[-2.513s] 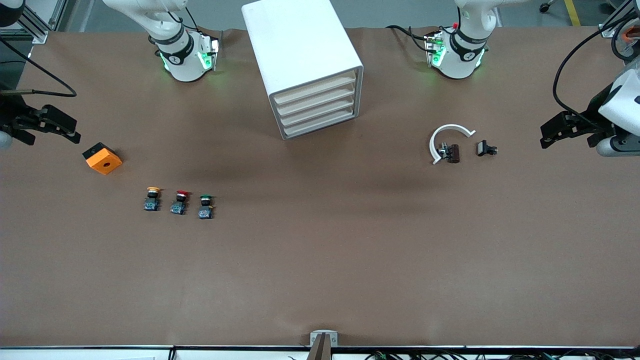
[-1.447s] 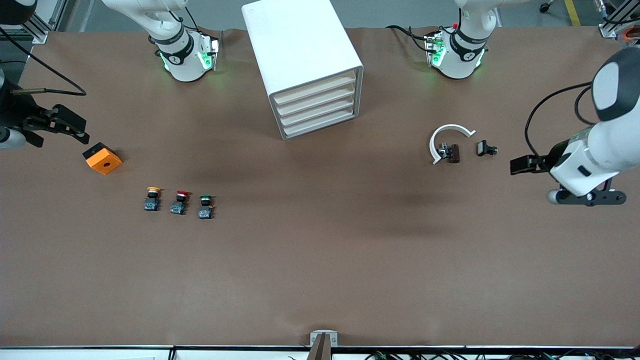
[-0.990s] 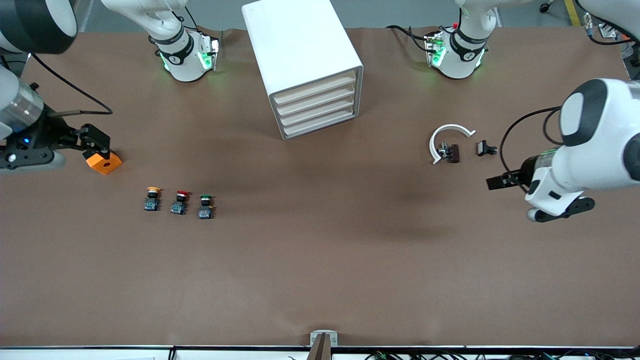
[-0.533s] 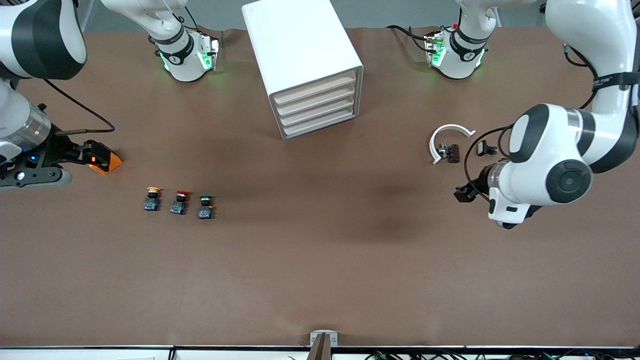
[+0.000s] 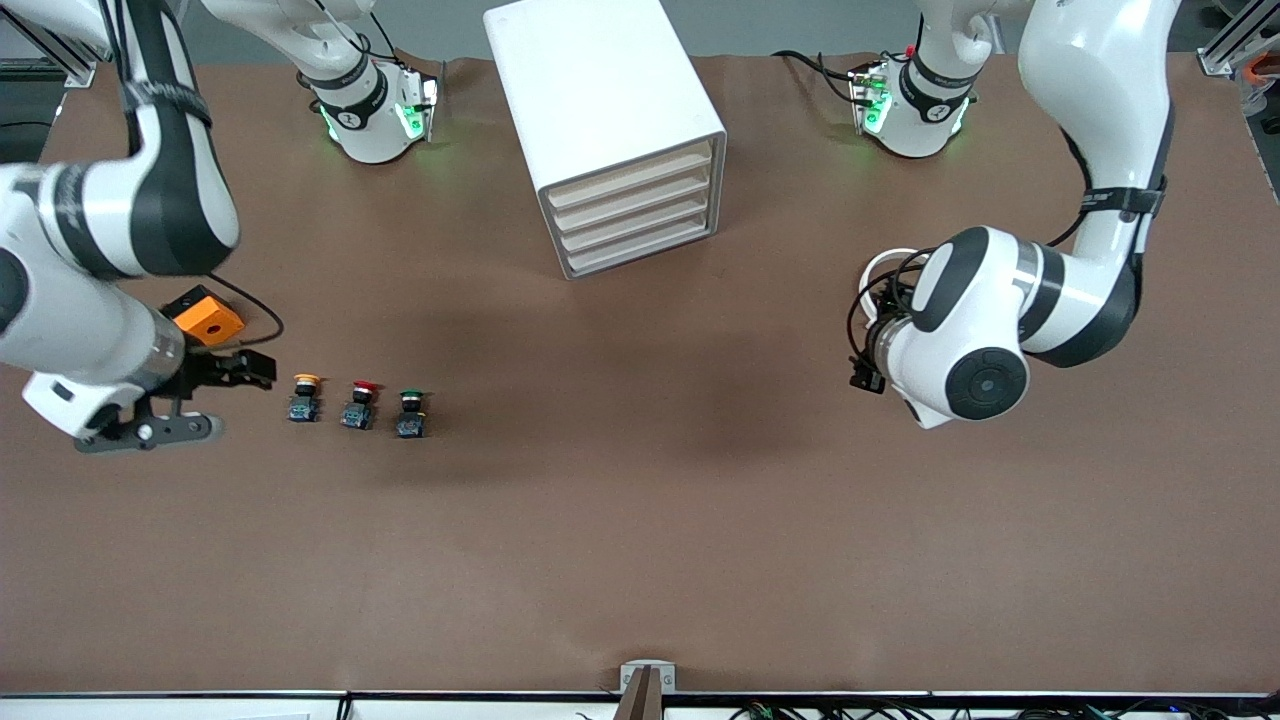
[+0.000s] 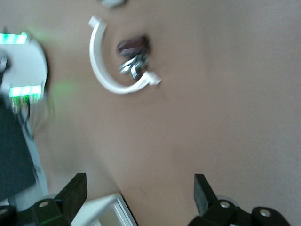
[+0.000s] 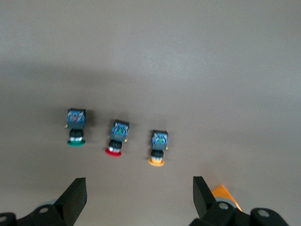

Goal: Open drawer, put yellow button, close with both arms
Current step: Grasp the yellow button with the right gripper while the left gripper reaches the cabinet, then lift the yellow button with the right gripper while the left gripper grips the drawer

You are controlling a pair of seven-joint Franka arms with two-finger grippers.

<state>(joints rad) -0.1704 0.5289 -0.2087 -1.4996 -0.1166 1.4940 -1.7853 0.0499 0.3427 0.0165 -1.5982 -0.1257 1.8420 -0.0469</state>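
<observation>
Yellow button (image 5: 306, 395) lies beside the right end effector (image 5: 255, 370), fingers spread.

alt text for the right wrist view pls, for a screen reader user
Three small pushbutton switches lie in a row on the brown table, capped green, red and yellow; the yellow button is the end one. The right gripper, fingers open, hangs over the table short of the row, with a corner of an orange block beside one finger.
</observation>
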